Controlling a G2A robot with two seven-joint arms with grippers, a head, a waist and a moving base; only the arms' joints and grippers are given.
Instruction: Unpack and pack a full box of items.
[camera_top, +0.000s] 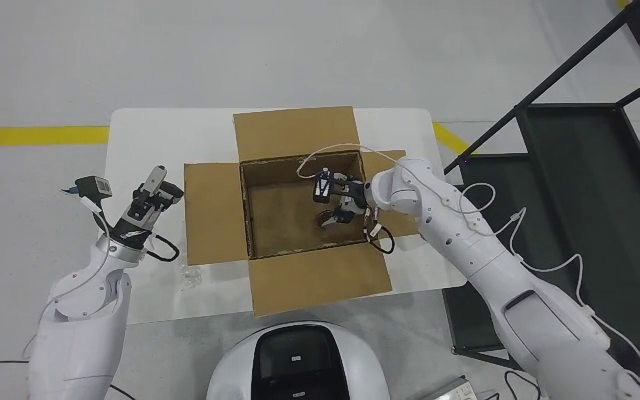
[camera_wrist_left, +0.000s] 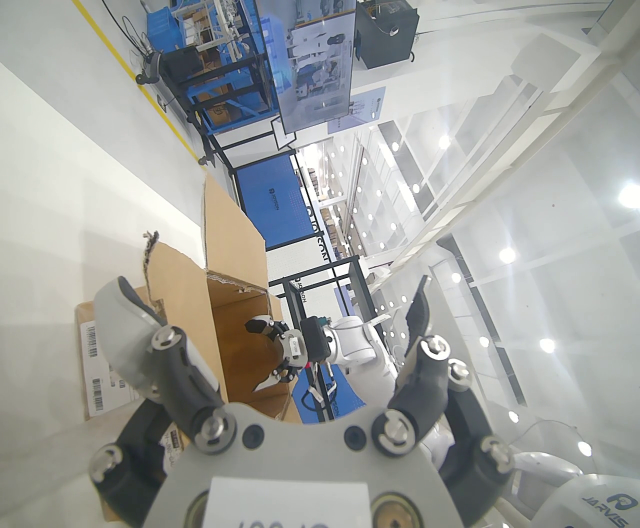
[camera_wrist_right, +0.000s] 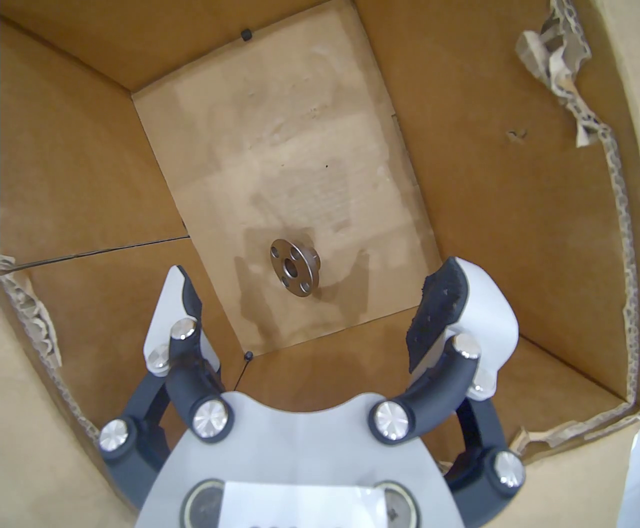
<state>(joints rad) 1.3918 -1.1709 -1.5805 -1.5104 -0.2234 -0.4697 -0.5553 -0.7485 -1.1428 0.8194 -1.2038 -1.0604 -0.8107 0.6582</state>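
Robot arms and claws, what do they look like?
Both arms have glossy white shells; a thin white cable loops along the right arm. The left claw and right claw each have two curved, white-backed fingers with black pads, dark linkages, silver bolts and a grey plate bearing a white label.

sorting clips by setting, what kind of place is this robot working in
Probably a warehouse-style robotics test hall, not a home. A yellow floor line runs past the white table, blue storage racks stand farther off, and a big screen sits near them under a high, lit ceiling.
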